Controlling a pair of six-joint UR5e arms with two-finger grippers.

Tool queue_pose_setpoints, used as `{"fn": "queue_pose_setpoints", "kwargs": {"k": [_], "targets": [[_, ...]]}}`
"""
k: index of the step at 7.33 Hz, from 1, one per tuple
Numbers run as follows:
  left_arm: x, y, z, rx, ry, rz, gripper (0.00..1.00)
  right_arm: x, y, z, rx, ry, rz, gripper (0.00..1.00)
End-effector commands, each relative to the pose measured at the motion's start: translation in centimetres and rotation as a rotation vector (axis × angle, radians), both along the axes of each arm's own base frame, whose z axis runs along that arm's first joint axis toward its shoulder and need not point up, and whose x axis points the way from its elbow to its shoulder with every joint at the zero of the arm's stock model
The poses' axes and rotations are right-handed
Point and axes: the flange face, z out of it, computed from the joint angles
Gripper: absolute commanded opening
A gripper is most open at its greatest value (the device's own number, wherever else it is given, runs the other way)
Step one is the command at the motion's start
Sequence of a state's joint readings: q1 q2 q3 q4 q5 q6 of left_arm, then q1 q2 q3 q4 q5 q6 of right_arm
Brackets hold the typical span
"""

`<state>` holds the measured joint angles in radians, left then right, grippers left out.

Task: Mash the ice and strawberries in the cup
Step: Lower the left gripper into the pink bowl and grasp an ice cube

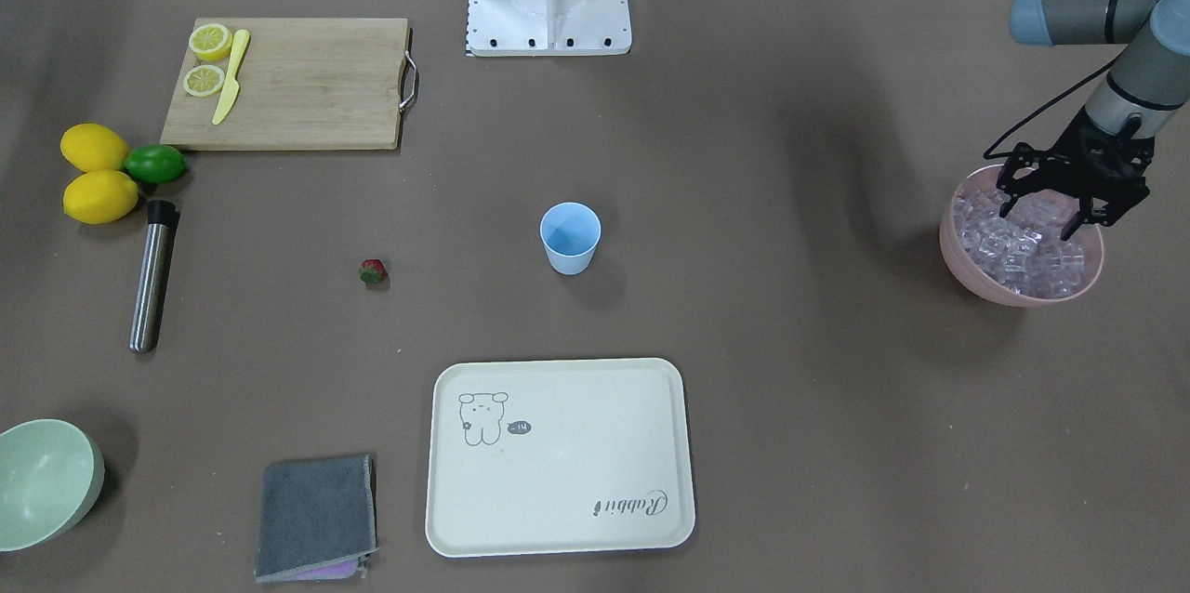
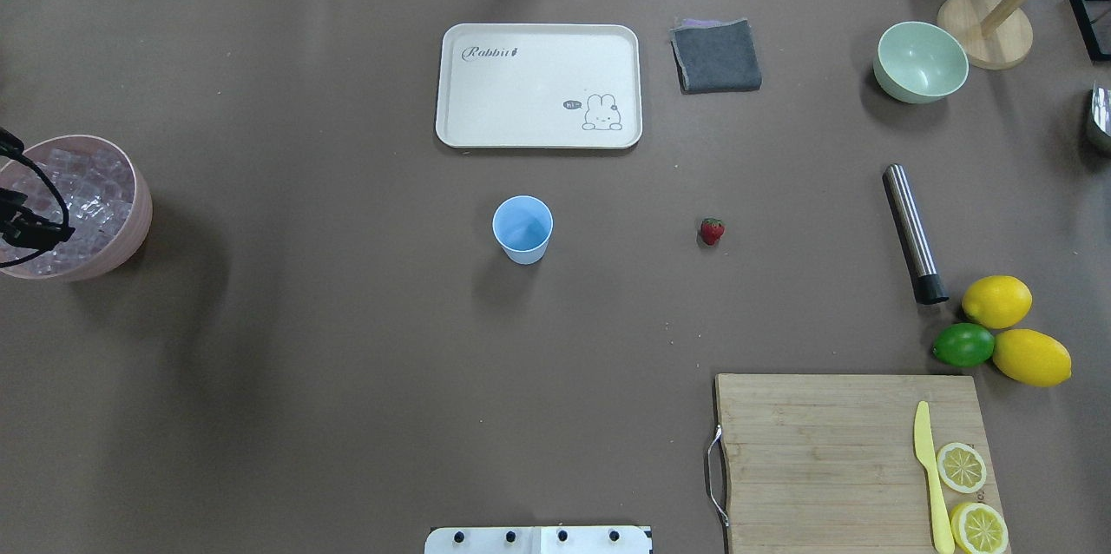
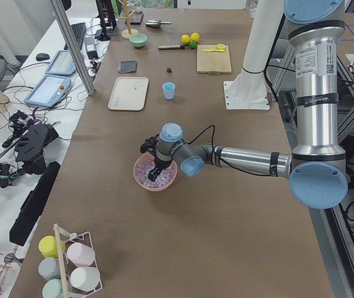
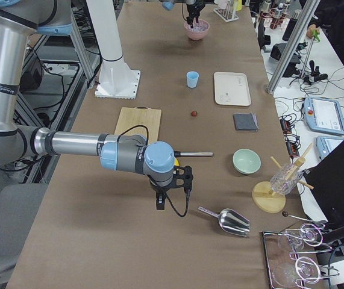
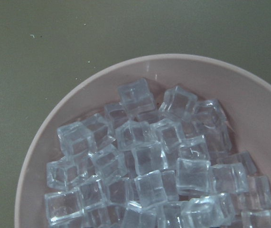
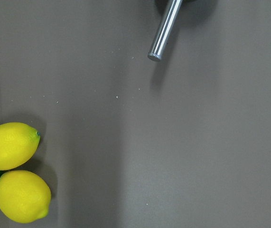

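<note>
The overhead view's left edge cuts off the pink bowl (image 2: 139, 215); the front view's left edge clips the pale-green bowl (image 1: 93, 472). The right gripper (image 4: 173, 195) appears in the right view, its jaws wide open.

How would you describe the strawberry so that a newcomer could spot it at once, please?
Find the cream rabbit tray at mid-table; the pale-blue cup stands just on the robot's side of it. Level with the cup, toward the robot's right, between it and the steel rod, lies the strawberry. It is the only red thing, tiny, with a green leafy top.
</note>
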<state>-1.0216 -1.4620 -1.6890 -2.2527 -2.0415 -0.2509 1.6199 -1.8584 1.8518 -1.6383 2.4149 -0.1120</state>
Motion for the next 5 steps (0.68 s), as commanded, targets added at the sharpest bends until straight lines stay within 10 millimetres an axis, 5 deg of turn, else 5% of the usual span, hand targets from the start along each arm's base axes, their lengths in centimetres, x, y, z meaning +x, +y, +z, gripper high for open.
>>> {"fn": "queue_pose_setpoints", "kwargs": {"k": [1, 5], "targets": [[-0.49, 0.76, 0.69, -0.013, -0.008, -0.002, 0.70, -0.01, 0.11, 0.09, -0.003, -0.001, 0.000, 1.00], [-1.13, 1.30, 0.60, 0.003, -0.031, -0.027, 0.56, -0.01, 0.15, 0.31, -0.008, -0.001, 0.001, 1.00]]}}
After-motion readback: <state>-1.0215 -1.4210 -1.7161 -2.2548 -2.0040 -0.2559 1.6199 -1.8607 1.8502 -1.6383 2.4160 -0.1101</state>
